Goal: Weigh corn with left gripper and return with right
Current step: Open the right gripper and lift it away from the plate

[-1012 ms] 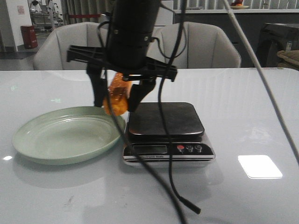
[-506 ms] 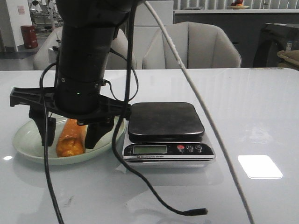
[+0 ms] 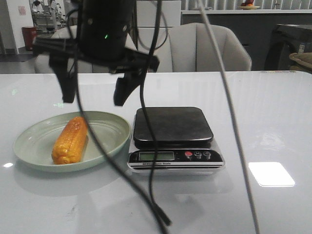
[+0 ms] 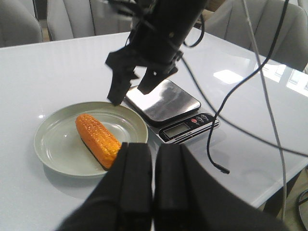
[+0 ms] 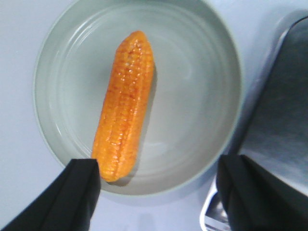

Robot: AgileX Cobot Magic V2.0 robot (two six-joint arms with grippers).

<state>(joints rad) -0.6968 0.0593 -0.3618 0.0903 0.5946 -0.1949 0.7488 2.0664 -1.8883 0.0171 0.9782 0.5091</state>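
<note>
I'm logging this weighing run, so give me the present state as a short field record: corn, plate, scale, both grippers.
corn: lying in the plate, free of both grippers
plate: green, left of the scale
scale: platform bare
right gripper: open, above the plate
left gripper: shut, empty, away from the plate

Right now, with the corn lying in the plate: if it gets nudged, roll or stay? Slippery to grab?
The corn is a rounded, tapered cob lying on its side, so a sideways nudge would probably roll it, though the green plate has a raised rim that should stop it. Its glossy kernels suggest a slick surface. It looks stiff, not floppy.
</note>
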